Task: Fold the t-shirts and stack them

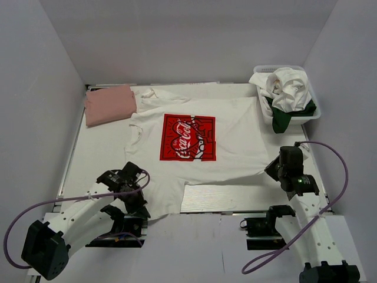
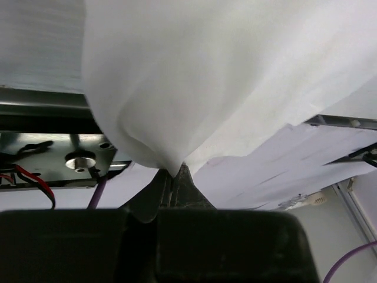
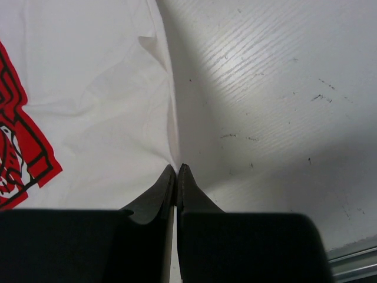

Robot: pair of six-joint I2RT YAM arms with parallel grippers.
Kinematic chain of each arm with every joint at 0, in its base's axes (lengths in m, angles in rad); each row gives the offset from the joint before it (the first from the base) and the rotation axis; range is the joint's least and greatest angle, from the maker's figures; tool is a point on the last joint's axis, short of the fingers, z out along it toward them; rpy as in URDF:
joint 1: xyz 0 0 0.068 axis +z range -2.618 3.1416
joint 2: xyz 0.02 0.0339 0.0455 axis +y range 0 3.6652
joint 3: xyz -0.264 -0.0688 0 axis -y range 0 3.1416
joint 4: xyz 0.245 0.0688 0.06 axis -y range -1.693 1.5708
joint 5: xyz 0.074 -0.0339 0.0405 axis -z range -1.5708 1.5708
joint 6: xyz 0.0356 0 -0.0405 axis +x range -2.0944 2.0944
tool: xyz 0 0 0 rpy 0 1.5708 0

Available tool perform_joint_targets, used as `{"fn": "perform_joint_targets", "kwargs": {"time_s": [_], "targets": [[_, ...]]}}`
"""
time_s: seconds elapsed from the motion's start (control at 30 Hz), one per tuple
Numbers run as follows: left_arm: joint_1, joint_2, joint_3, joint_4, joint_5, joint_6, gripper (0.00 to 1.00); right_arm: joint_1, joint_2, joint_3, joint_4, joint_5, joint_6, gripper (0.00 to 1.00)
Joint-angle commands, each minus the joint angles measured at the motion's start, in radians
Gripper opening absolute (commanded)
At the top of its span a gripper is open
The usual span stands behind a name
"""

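Top external: basket [image 1: 301, 121] holds white and green tees [image 1: 288, 88]; left gripper [image 2: 175, 171] and right gripper [image 3: 177, 168] clamp Coca-Cola tee [image 1: 235, 135].

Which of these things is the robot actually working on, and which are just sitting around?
Part of the job:
Coca-Cola tee, pinched by left gripper and right gripper
folded pink tee
white tee and green tee

Just lying about:
mesh basket holding those two
ribbed metal plate
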Motion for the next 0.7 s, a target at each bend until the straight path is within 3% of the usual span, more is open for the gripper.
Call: {"fn": "perform_joint_targets", "kwargs": {"time_s": [0.0, 0.23, 0.37, 0.67], "targets": [[-0.003, 0.02, 0.081, 0.04, 0.012, 0.025, 0.0, 0.0, 0.051, 0.003, -0.024, -0.044, 0.001, 0.0], [-0.003, 0.236, 0.306, 0.304, -0.011, 0.129, 0.0, 0.011, 0.146, -0.005, 0.261, -0.141, -0.071, 0.0], [0.02, 0.368, 0.427, 0.348, -0.082, 0.164, 0.0, 0.029, 0.238, 0.038, 0.309, -0.144, -0.074, 0.0], [0.054, 0.687, 0.921, 0.172, -0.594, 0.128, 0.0, 0.046, 0.445, 0.187, 0.469, -0.011, -0.041, 0.0]]}}
